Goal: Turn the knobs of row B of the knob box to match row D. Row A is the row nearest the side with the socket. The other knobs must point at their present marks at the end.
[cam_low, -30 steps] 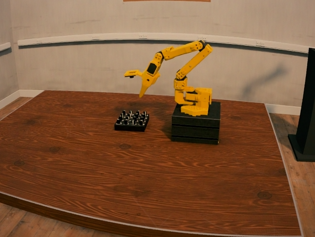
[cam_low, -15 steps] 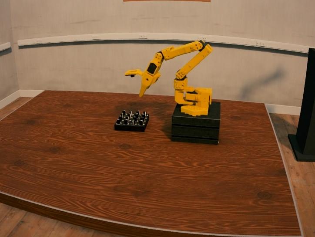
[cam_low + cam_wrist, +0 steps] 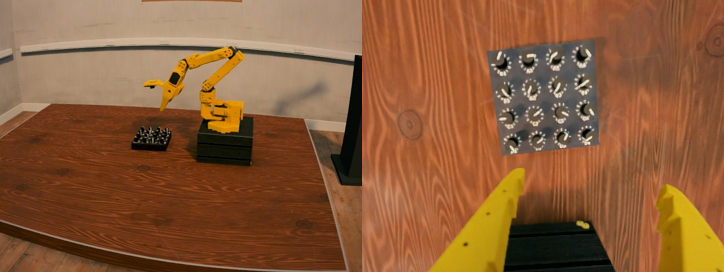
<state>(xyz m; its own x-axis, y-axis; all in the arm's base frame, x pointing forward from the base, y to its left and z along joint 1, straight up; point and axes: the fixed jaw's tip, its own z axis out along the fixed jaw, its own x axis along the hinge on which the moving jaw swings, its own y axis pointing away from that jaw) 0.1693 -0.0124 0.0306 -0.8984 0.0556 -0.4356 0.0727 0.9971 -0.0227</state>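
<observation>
Jaws parted, gripping nothing, raised well above knob box [image 3: 543, 97]; box ahead of tips.

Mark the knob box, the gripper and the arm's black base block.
knob box [image 3: 544, 97], wrist view, bare panel between the middle knobs.
gripper [image 3: 157, 97], exterior view, open gap midway between the fingertips.
base block [image 3: 224, 144], exterior view, front face.
</observation>
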